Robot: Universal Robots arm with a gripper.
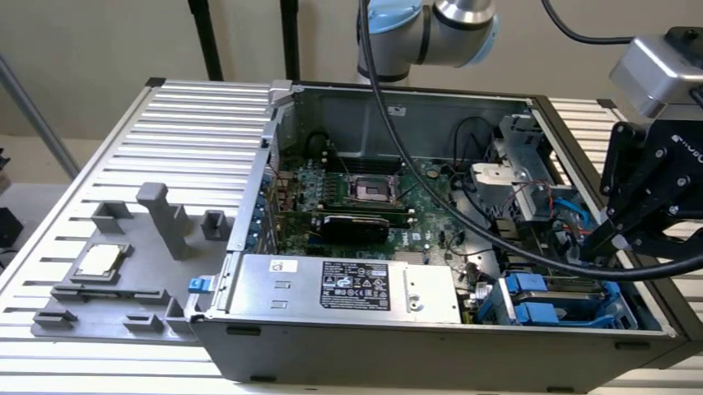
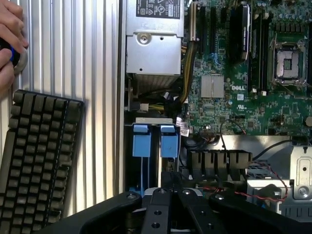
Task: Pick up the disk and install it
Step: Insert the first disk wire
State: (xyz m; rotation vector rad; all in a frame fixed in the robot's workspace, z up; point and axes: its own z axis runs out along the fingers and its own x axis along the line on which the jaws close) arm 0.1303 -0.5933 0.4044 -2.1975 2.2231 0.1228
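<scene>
Leftmost in the exterior view: slatted metal table (image 1: 197, 123), carrying a grey fixture block (image 1: 110, 300) with upright posts. A small square silver chip (image 1: 99, 261) lies in one of its recesses.

Centre: open computer case (image 1: 439, 354), lid off, interior facing up. Against the near wall, toward the exterior view's left, sits a large silver box (image 1: 351, 288) with a black-and-white label. Behind it is a green motherboard (image 1: 429, 222) with a bare processor socket (image 1: 374, 191) near its middle and a black card just in front of the socket. A thick black cable (image 1: 374, 74) runs down from the arm (image 1: 439, 25) above the far wall and sweeps across the case toward the exterior view's right.

Right of the silver box, in the case's near corner: the disk (image 1: 555, 298), seated in the drive bay with its blue rails and two blue tabs showing, well apart from the chip and the fixture block. In the wrist view the disk (image 2: 155, 146) lies between the silver box and the gripper (image 2: 168, 178).

Rightmost: gripper (image 1: 602, 245), black, hanging over the bay just above the disk. Its fingers are drawn fully together, with nothing seen clamped between them. Whether the tips touch the disk cannot be told.

Outside the case, wrist view: black keyboard (image 2: 39, 156) flat on the table slats. A person's hand (image 2: 9, 34) is near one end of it, on a small round object.
</scene>
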